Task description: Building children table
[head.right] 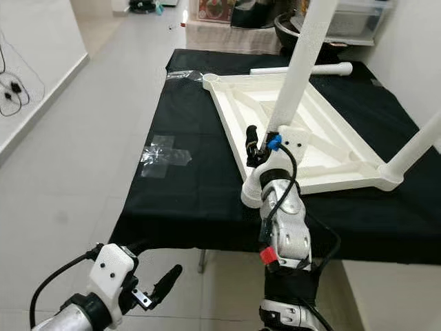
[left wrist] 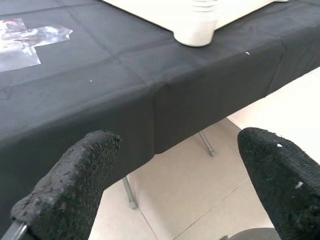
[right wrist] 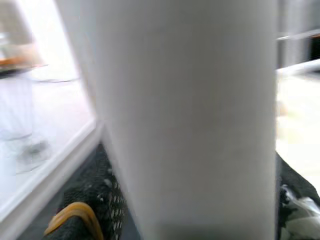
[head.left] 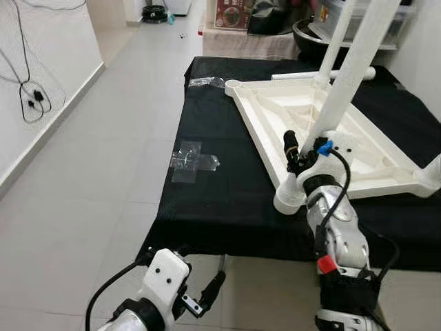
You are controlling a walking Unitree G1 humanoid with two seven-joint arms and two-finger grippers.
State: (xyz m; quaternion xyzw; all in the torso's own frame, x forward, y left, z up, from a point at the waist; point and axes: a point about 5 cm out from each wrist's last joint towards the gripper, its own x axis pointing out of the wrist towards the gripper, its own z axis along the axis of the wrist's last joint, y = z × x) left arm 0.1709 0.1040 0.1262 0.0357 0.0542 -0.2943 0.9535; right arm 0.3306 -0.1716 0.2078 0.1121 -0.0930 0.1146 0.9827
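Note:
A white children's tabletop (head.left: 270, 110) lies upside down on a table under a black cloth (head.left: 220, 186). A white leg (head.left: 351, 69) rises slanting from its near corner socket (head.left: 289, 200). My right gripper (head.left: 302, 150) is open around this leg just above the socket; the right wrist view has the leg (right wrist: 190, 120) between its black fingers (right wrist: 90, 200). Two more legs stand in other corners, and one loose leg (head.left: 324, 74) lies at the back. My left gripper (left wrist: 175, 175) hangs open just off the table's front edge (left wrist: 160, 90).
Strips of clear tape lie on the cloth at the left (head.left: 193, 160) and at the far corner (head.left: 207, 83). Grey tiled floor (head.left: 103, 172) stretches to the left. Cables (head.left: 31, 96) run along the left wall. Boxes and a dark bowl (head.left: 310, 34) stand behind the table.

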